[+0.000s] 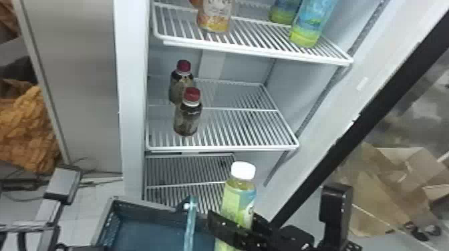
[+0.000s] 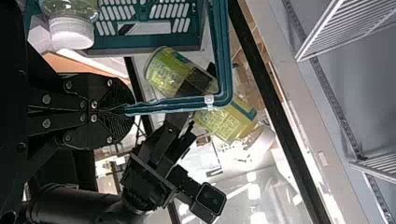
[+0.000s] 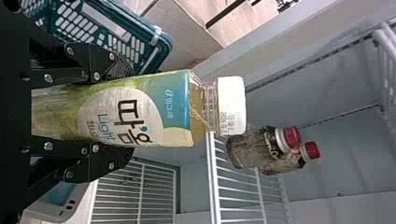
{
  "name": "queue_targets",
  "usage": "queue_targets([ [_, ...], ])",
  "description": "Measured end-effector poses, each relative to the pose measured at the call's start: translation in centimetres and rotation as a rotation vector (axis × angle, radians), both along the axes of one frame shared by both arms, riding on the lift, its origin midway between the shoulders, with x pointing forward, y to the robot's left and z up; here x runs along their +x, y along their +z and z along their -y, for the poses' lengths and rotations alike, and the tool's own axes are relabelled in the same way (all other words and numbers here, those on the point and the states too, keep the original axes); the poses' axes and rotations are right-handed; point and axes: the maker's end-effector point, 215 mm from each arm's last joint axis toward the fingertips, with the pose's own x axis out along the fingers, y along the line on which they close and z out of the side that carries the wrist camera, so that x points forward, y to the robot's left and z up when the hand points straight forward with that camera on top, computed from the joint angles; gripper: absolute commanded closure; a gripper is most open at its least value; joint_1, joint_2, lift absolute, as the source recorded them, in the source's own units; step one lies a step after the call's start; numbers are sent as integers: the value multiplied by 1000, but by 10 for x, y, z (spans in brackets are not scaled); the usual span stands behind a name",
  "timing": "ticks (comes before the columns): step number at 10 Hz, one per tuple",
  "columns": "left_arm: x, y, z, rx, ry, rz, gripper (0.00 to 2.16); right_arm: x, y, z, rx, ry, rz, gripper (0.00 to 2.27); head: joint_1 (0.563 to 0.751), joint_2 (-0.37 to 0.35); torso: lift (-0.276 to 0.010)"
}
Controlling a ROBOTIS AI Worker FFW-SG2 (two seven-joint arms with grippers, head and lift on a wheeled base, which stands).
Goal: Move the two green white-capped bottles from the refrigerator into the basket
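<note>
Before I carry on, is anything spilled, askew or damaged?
Nothing stands out: the green bottle is capped in the right end effector, the left end effector grips the basket handle, and both red-capped bottles stand upright.

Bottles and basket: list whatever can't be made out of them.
- Held green bottle, head view: base cut off by the bottom edge.
- Basket, head view: near end cut off by the bottom edge.
- White-capped bottle, left wrist view: its far end, cut off by the top edge.
- Rear red-capped bottle, head view: lower part partly behind the front one.
</note>
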Motion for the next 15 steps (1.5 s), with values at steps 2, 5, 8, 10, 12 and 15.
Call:
queue_targets([
  [2, -1, 0, 0, -2, 1, -3, 1161, -5, -3, -2, -4, 3, -21, 731, 695, -350, -263],
  [5, -1, 0, 0, -5, 2, -6, 1161, -1, 1, -1, 3, -4, -3, 437, 695, -350, -263],
  [8, -3, 0, 0, -8, 1, -10, 1161, 8, 10, 0, 15, -15, 41, 427, 695, -350, -263],
  [10, -3, 0, -1, -9, 3, -11, 1161, 12, 15, 1, 16, -22, 64, 429, 695, -350, -263],
  [12, -3, 0, -1, -9, 3, -10, 1161, 22, 29, 11, -17, -51, 125, 433, 695, -350, -263],
  [15, -2, 1, 0, -8, 2, -8, 1161, 41, 80, 40, -127, -142, 311, 433, 695, -350, -263],
])
